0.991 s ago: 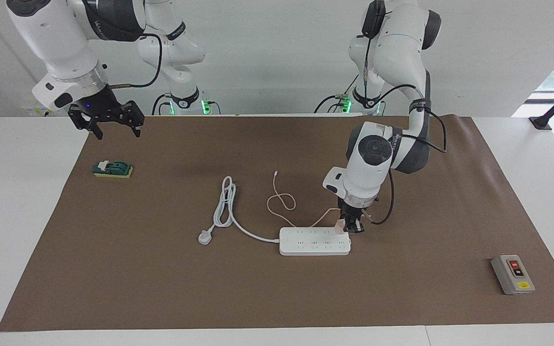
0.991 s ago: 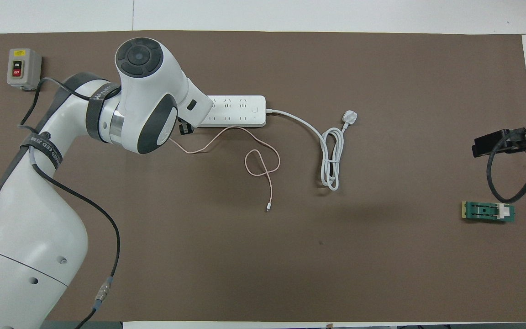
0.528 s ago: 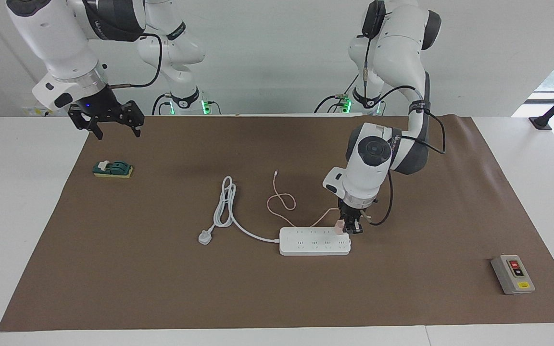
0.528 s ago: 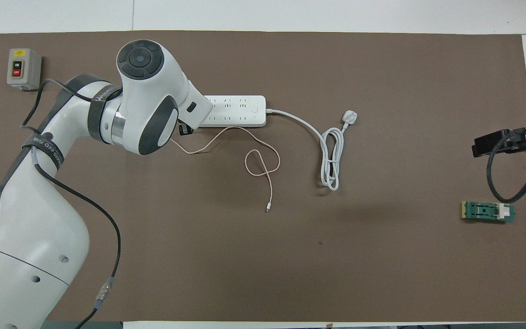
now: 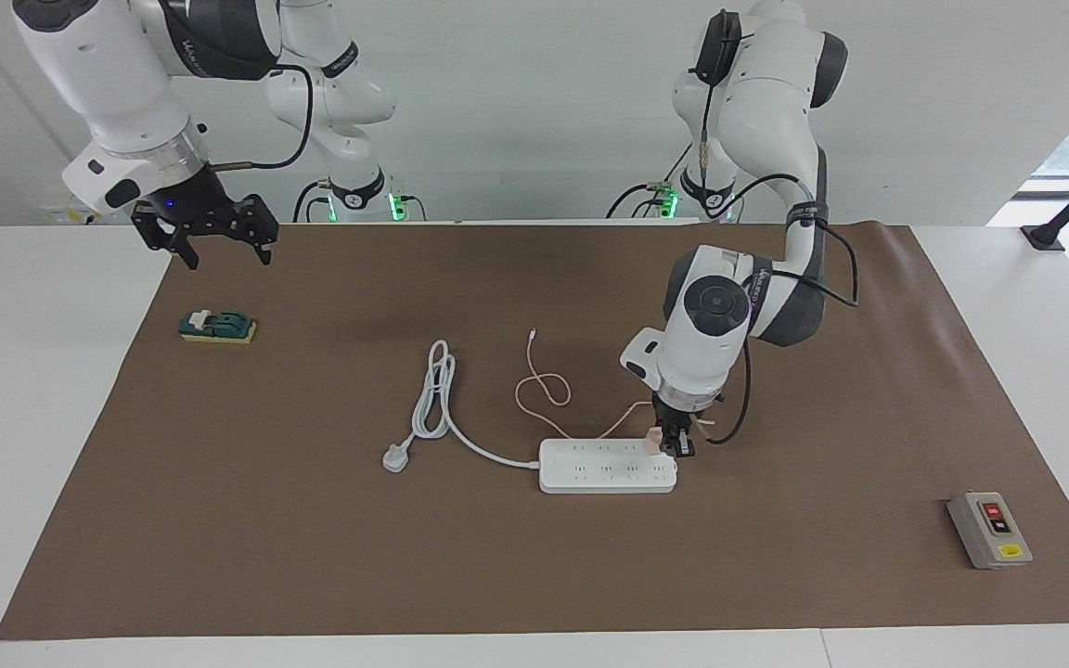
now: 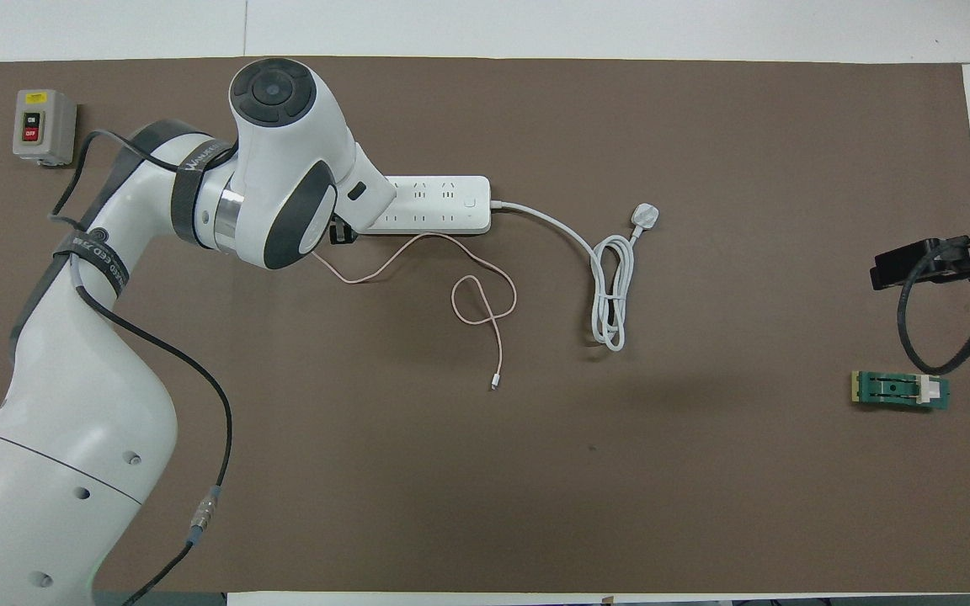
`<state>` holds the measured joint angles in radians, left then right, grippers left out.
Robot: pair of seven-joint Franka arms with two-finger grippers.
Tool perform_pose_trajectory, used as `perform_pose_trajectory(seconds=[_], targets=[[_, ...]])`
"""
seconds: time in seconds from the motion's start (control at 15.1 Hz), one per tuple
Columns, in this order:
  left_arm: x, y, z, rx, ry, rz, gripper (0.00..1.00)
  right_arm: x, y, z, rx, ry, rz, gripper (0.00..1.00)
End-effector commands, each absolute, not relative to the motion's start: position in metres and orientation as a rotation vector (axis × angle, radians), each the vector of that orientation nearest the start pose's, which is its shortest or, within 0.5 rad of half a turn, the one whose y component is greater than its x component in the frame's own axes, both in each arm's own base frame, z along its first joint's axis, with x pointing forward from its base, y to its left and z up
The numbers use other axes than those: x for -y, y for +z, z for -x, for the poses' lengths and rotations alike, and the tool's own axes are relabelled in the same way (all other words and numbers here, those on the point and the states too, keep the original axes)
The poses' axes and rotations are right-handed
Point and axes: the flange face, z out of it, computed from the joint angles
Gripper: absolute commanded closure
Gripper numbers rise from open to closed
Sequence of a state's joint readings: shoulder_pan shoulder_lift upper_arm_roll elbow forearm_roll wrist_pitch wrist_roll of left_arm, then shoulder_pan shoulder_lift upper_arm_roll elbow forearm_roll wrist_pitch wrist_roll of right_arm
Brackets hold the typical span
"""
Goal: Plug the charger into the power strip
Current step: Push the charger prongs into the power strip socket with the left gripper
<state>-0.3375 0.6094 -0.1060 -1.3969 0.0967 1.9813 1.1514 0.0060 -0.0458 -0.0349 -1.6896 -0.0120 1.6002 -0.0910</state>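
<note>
The white power strip (image 5: 607,467) (image 6: 434,204) lies flat mid-table. My left gripper (image 5: 674,443) points down at the strip's end toward the left arm's side, shut on the pale-pink charger (image 5: 654,438). The charger sits at the strip's row of outlets nearer the robots; I cannot tell whether its pins are in. Its thin pink cable (image 5: 542,388) (image 6: 485,299) loops over the mat nearer the robots. In the overhead view the left arm's wrist hides the charger and most of the gripper. My right gripper (image 5: 216,232) (image 6: 906,263) waits open, raised over the right arm's end of the table.
The strip's thick white cord coils to a three-pin plug (image 5: 395,457) (image 6: 647,215) toward the right arm's end. A green block on a yellow base (image 5: 217,327) (image 6: 900,390) lies under the right gripper. A grey switch box (image 5: 989,529) (image 6: 43,124) stands at the mat's corner.
The left arm's wrist has tilted slightly over the strip, the charger staying at the strip's end. The right arm has not moved.
</note>
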Motion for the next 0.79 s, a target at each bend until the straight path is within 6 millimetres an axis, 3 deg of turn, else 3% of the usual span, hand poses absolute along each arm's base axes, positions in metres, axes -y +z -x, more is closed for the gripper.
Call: perform_pose_trajectory(seconds=[0.0,0.2,0.4,0.46,0.53,0.59,0.66,0.73], targets=[[0.292,0.306,-0.671,-2.311,0.085,2.104,1.00,0.019,0.599,-0.532,0.099,0.077,3.160,0.00],[0.309,0.298,-0.664,-2.375,0.098,2.017,1.00,0.019,0.599,-0.532,0.099,0.080,3.160,0.00],[0.308,0.298,-0.663,-2.369,0.108,2.028,1.00,0.019,0.599,-0.532,0.099,0.080,3.162,0.00],[0.308,0.299,-0.663,-2.364,0.112,2.039,0.80,0.018,0.599,-0.532,0.102,0.080,3.162,0.00],[0.307,0.301,-0.663,-2.367,0.111,2.038,0.10,0.018,0.599,-0.532,0.102,0.080,3.162,0.00],[0.305,0.307,-0.663,-2.362,0.103,2.058,0.00,0.019,0.599,-0.532,0.099,0.080,3.160,0.00],[0.305,0.317,-0.662,-2.361,0.088,2.093,0.00,0.019,0.599,-0.532,0.099,0.080,3.162,0.00],[0.305,0.339,-0.660,-2.352,0.043,2.143,0.00,0.019,0.599,-0.532,0.099,0.080,3.162,0.00]])
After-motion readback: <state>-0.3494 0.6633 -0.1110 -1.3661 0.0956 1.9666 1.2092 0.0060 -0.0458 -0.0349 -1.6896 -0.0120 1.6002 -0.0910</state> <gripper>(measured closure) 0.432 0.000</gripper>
